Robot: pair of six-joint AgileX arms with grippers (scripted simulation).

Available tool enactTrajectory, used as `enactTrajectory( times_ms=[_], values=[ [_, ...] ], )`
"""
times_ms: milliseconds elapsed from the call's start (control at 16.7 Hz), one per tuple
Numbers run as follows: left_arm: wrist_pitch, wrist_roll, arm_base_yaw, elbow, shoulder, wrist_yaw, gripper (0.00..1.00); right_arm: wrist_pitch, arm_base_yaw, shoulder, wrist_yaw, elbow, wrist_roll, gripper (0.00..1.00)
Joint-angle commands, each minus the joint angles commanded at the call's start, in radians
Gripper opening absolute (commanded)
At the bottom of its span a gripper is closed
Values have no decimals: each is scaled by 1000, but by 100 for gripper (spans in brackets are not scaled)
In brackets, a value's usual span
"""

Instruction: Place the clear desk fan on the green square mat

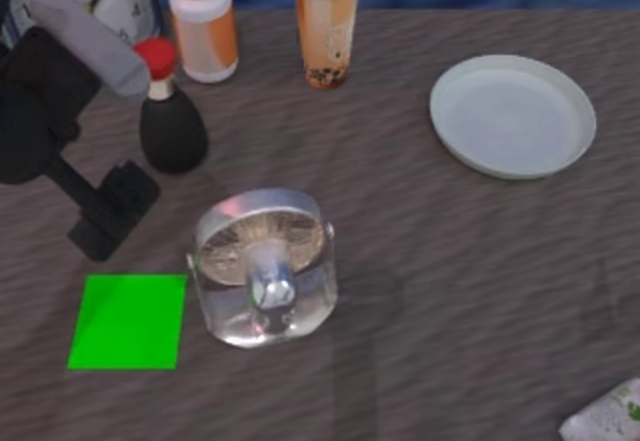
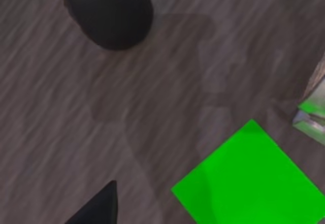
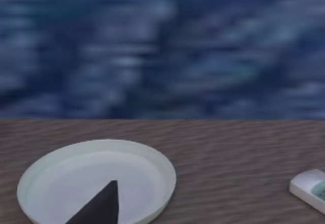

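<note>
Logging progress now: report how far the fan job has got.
Done: nothing yet. The fan stands on the table right of the mat, not on it. In hand: the left gripper hangs above the mat's far side, holding nothing. Left: grasp the fan and set it on the mat.

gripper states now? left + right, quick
Left gripper: above the table beside the small transparent glassy desk fan, holding nothing.
Right gripper: outside the top view, holding nothing; what it is above cannot be told.

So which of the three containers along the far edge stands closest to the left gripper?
The black red-capped bottle, just beside the left gripper. The orange-lidded white bottle and the straw cup stand farther back.
</note>
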Motion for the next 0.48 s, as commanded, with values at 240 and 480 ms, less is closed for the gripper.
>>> enactTrajectory(
  times_ms=[240, 480],
  values=[
    [-265, 134, -107, 346, 393, -1, 100, 0, 0, 0, 0, 0, 0, 100],
    [-459, 234, -188, 615, 669, -1, 100, 0, 0, 0, 0, 0, 0, 100]
  ],
)
